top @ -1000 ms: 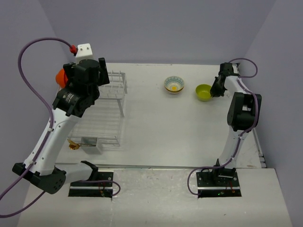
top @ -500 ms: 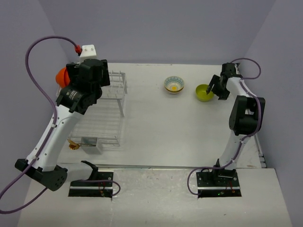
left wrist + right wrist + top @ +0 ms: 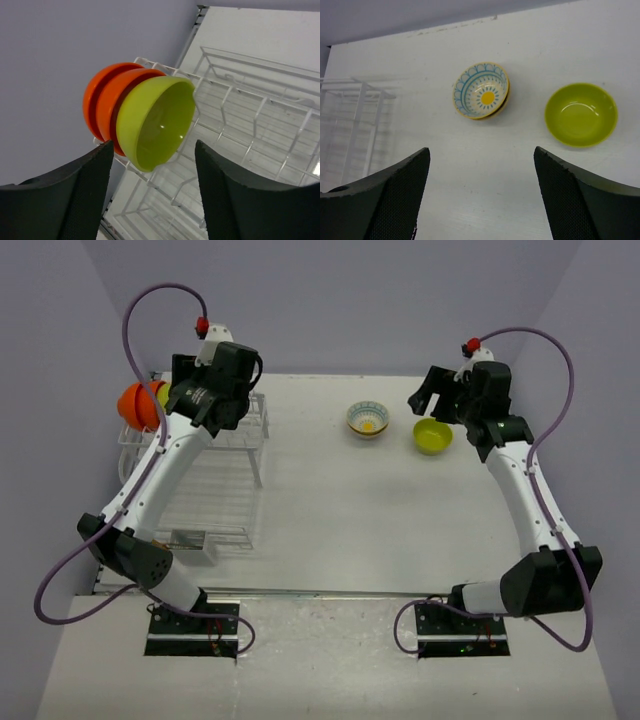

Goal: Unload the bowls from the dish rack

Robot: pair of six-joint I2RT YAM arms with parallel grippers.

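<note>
- Orange glossy round bowls [image 3: 100, 100], two, and a lime-green glossy bowl [image 3: 160, 120] stand nested on edge at the far left of the clear wire dish rack [image 3: 260, 107].
- We see the left gripper [image 3: 153, 160] facing them, fingers apart, empty.
- Right gripper [image 3: 481, 152], also spread, hangs above a cream blue-patterned bowl [image 3: 481, 90], perhaps stacked, and a second lime-green bowl [image 3: 581, 114], far right.

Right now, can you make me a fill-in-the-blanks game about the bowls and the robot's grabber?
1. In the white wire dish rack, ____ glossy orange bowls stand on edge behind a lime-green bowl.
2. On the white table, the cream bowl with a blue patterned rim sits near a plain glossy round bowl, whose colour is ____.
3. The right gripper holds nothing, and its jaws are ____.

Missing words: two; lime-green; open.
</note>
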